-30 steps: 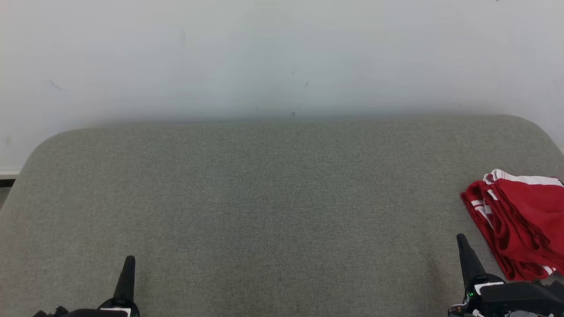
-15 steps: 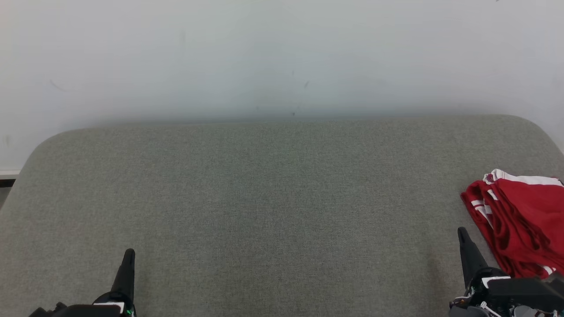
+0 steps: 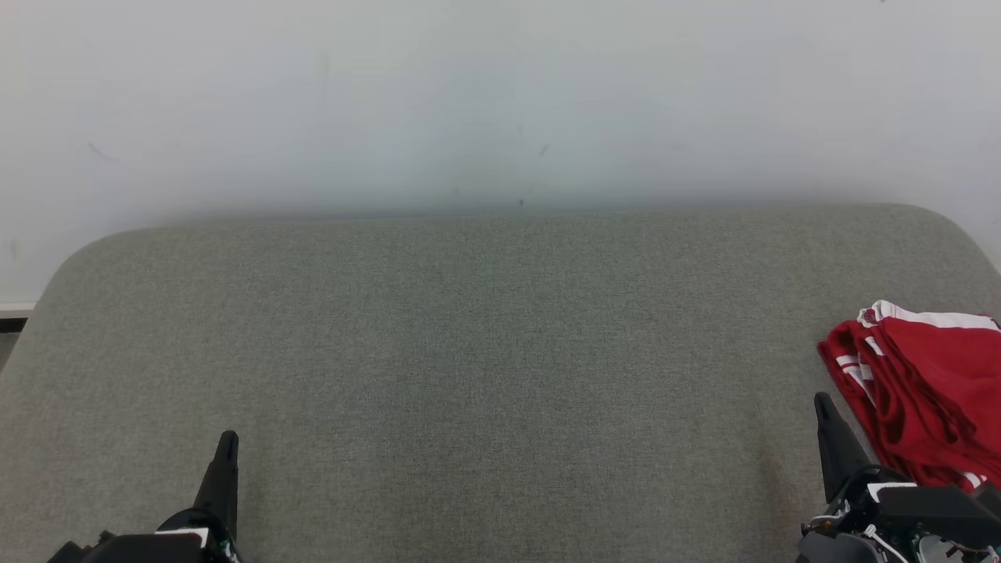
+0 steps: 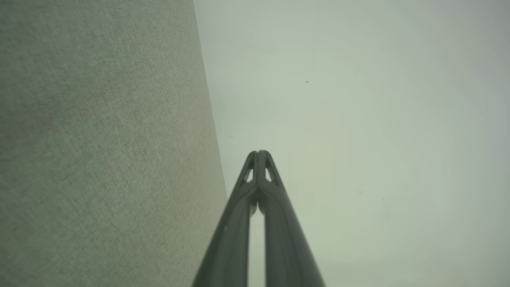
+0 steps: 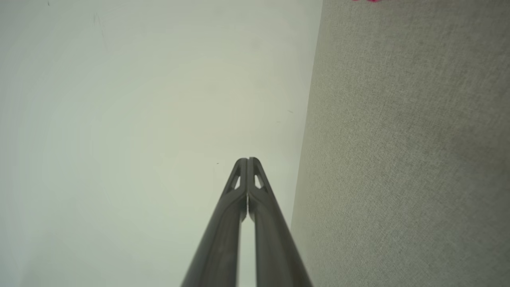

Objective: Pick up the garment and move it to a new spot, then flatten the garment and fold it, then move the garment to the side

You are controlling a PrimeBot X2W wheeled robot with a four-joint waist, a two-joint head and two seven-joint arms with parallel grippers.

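The garment (image 3: 923,391) is red with white stripes, folded into a bundle at the right edge of the grey fabric surface (image 3: 485,352). My right gripper (image 3: 823,403) stands just left of it at the lower right, shut and holding nothing; its tips (image 5: 248,160) meet in the right wrist view. A sliver of the garment (image 5: 368,0) shows at that view's top edge. At the lower left my left gripper (image 3: 227,438) is shut too, fingertips pressed together (image 4: 258,152) with nothing between them.
A pale wall (image 3: 500,102) rises behind the grey surface. The surface has rounded far corners, and a strip of floor edge (image 3: 12,313) shows at the far left.
Both grippers have edged a little further up the head view. The garment lies as it did.
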